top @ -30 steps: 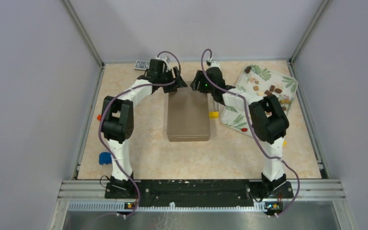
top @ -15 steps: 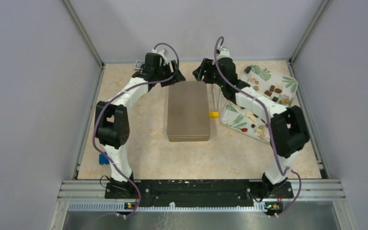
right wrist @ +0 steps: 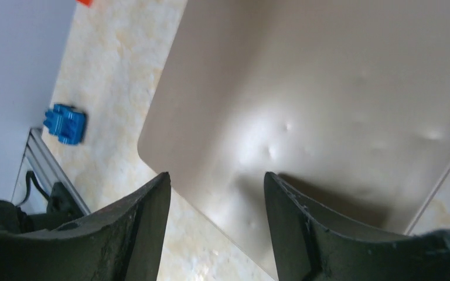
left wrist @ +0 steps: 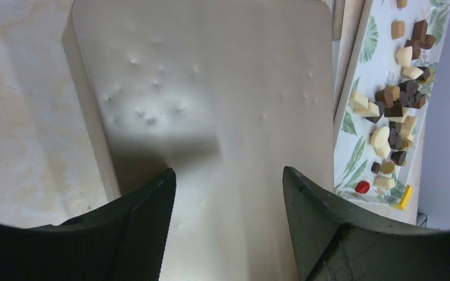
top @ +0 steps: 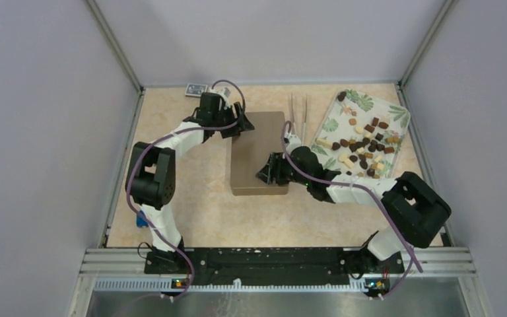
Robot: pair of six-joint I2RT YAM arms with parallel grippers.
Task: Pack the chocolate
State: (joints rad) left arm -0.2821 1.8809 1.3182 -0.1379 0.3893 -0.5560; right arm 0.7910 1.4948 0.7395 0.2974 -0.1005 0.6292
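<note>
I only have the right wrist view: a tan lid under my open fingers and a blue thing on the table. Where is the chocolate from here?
Observer: The chocolate lies loose on a leaf-patterned tray, on the table to the right of the box.
Operator: Where is the other arm?
Observer: The left gripper hangs open over the box's far left corner, holding nothing.
Operator: Is anything between the box and the tray?
Observer: A pair of thin tongs lies on the table beside the box's far right corner.
</note>
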